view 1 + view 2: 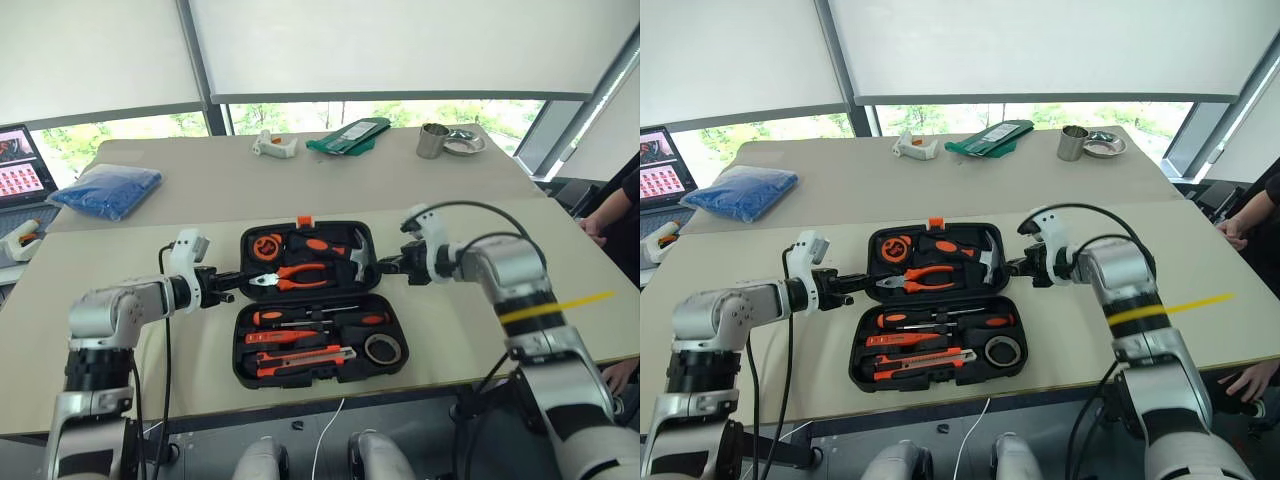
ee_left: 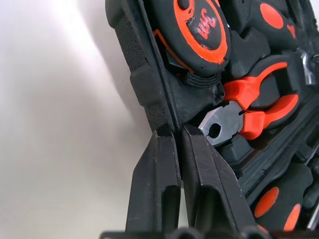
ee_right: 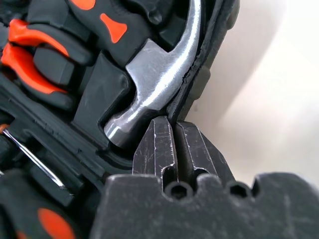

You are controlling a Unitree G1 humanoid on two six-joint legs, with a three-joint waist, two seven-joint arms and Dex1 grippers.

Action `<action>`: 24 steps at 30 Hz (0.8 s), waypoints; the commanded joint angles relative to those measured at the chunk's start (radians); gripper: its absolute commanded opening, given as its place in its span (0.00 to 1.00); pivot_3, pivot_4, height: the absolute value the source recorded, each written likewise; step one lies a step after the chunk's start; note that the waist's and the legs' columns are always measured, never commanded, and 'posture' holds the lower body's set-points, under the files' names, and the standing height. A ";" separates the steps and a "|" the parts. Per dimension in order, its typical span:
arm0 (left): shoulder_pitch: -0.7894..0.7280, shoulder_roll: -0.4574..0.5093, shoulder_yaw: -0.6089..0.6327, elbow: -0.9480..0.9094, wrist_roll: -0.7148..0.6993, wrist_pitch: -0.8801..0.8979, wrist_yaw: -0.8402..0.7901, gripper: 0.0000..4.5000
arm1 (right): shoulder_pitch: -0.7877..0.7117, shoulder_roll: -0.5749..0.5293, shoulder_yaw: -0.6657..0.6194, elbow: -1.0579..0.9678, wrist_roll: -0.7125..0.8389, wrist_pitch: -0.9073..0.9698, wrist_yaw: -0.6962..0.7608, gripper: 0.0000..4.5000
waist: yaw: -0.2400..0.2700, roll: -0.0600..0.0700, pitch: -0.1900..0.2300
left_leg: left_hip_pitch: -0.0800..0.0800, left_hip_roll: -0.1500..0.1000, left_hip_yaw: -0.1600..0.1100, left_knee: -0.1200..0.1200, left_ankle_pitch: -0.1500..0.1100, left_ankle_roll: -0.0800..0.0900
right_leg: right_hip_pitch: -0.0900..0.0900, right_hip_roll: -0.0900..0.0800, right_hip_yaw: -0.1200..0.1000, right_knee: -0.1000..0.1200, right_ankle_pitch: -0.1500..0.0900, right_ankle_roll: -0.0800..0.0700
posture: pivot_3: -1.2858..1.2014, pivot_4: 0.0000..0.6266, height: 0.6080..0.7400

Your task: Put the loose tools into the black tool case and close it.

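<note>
I am pinching the left rim of the far half of the black tool case (image 1: 320, 375) with my left gripper (image 1: 232, 283), its fingers closed tight on the edge, while my right gripper (image 1: 384, 265) is clamping the right rim beside the hammer (image 3: 159, 79). The case is lying open near the bench's (image 1: 130, 250) front edge, with the loose tools (image 1: 300, 345) sitting in both halves.

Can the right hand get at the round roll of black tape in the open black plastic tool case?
Probably not yet: the right hand is shut on the black plastic tool case's far-half rim; the tape itself lies uncovered.
</note>
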 commanded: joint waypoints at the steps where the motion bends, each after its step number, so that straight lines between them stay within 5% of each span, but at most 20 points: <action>1: 0.077 -0.054 0.096 -0.105 0.044 -0.429 -0.047 0.00 | 0.152 -0.069 -0.111 -0.182 -0.050 -0.444 0.007 0.00 | 0.004 0.000 0.000 | 0.000 0.000 0.000 -0.001 0.000 0.000 | 0.000 0.000 0.000 -0.002 0.000 0.000 | 0.52 0.24 1.00; 8: 0.274 -0.100 0.066 -0.041 0.231 -1.072 -0.109 0.00 | 0.372 -0.120 -0.117 -0.044 -0.239 -1.151 -0.086 0.00 | 0.003 0.000 0.000 | -0.005 0.000 0.004 -0.003 -0.003 0.004 | 0.000 0.000 0.000 -0.013 0.005 -0.002 | 0.52 0.24 1.00; 12: 0.366 -0.072 0.016 0.014 0.270 -1.267 -0.195 0.00 | 0.415 -0.153 -0.091 0.042 -0.393 -1.433 -0.187 0.00 | 0.003 -0.001 0.000 | -0.005 -0.001 0.006 -0.003 -0.003 0.005 | 0.000 -0.001 0.002 -0.014 0.006 -0.001 | 0.52 0.24 1.00; 14: 0.426 -0.044 -0.015 0.015 0.277 -1.350 -0.259 0.16 | 0.448 -0.182 -0.080 0.083 -0.447 -1.541 -0.221 0.00 | 0.003 0.000 0.000 | -0.004 0.000 0.008 -0.003 -0.003 0.005 | 0.001 -0.001 0.002 -0.014 0.004 0.001 | 0.52 0.24 1.00; 22: 0.480 0.054 0.056 0.127 0.271 -1.441 -0.235 0.77 | 0.518 -0.284 -0.116 0.159 -0.495 -1.635 -0.331 0.59 | 0.019 -0.001 0.000 | 0.002 0.004 0.018 -0.002 -0.003 0.007 | 0.002 -0.001 0.007 -0.014 0.000 -0.002 | 0.52 0.24 1.00; 24: 0.469 0.074 0.090 0.167 0.238 -1.376 -0.217 0.82 | 0.560 -0.303 -0.135 0.142 -0.392 -1.586 -0.276 0.74 | 0.016 -0.001 0.000 | 0.005 0.005 0.017 -0.002 -0.003 0.006 | 0.003 -0.001 0.010 -0.012 0.000 -0.002 | 0.52 0.24 1.00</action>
